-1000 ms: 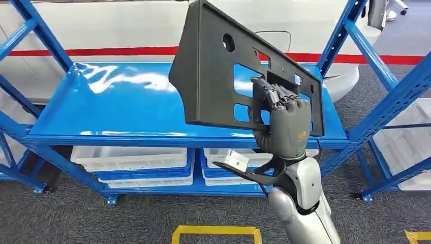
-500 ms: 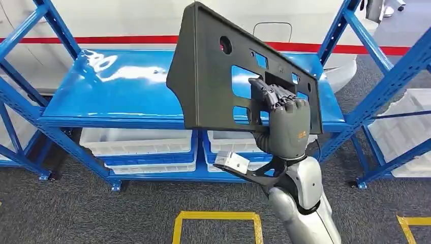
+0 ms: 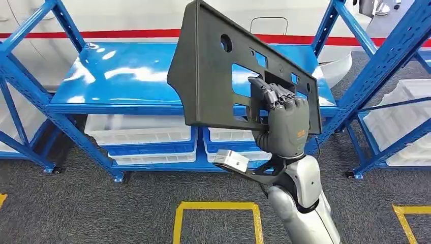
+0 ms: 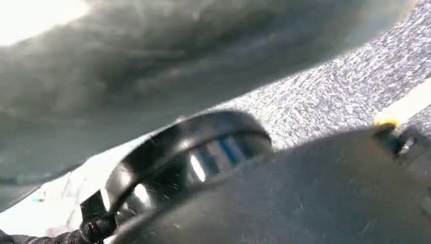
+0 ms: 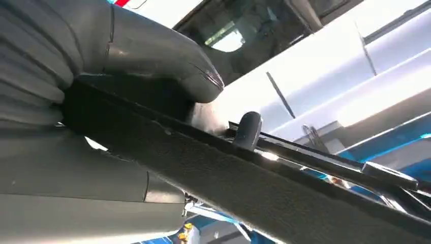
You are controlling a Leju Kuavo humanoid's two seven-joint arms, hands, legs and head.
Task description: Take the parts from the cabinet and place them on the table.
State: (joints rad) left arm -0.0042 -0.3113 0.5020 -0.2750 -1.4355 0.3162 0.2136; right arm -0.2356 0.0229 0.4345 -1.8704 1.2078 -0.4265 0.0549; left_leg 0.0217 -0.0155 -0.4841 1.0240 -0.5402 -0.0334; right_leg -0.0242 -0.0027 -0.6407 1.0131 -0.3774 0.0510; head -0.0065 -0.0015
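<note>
Nearest, yellow floor tape (image 3: pixel 216 216) on grey carpet. Above it, right hand (image 3: pixel 284 124) raised, fingers (image 3: pixel 277 96) hooked through a cut-out and thumb (image 5: pixel 162 61) clamped over the edge of the dark grey plastic panel (image 3: pixel 213 71). Panel held aloft, tilted, clear of the blue shelving rack (image 3: pixel 127 76) behind. White bins (image 3: pixel 140 136) on the rack's lower level. Left hand's state: cannot tell from the blurred left wrist view.

head high, wrists apart, panel (image 3: pixel 213 66) in right hand
</note>
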